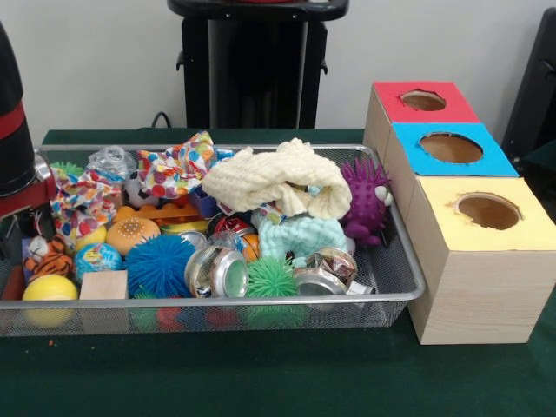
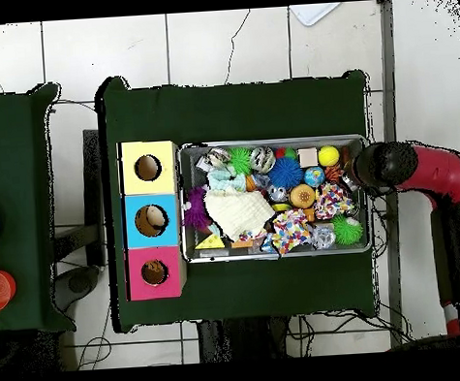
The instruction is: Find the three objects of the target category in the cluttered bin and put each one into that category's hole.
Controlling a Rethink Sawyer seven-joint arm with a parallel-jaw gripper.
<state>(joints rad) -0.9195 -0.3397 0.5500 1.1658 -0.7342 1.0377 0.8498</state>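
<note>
Right now the wire-mesh bin (image 1: 408,282) sits on the green table (image 1: 261,373), packed with toys and scraps. A cream knitted cloth (image 1: 278,178) lies heaped on top near the middle, with a pale mint cloth (image 1: 302,236) just below it and a purple spiky toy (image 1: 365,195) at the end nearest the boxes. Toward the front wall are a blue spiky ball (image 1: 158,265), a green spiky ball (image 1: 271,278), shiny metal cans (image 1: 217,271), a yellow ball (image 1: 49,288) and a wooden cube (image 1: 103,285). Polka-dot fabric (image 1: 176,165) is bunched along the far side.

Beside the bin stand three wooden boxes touching in a row — a red-topped box (image 1: 423,102), a blue-topped box (image 1: 450,148) and a yellow-topped box (image 1: 486,211), each with a round hole.

The arm (image 2: 437,178) reaches to the bin's end farthest from the boxes — its gripper (image 2: 368,166) is over the rim there, and I cannot tell whether the jaws are open or closed.
</note>
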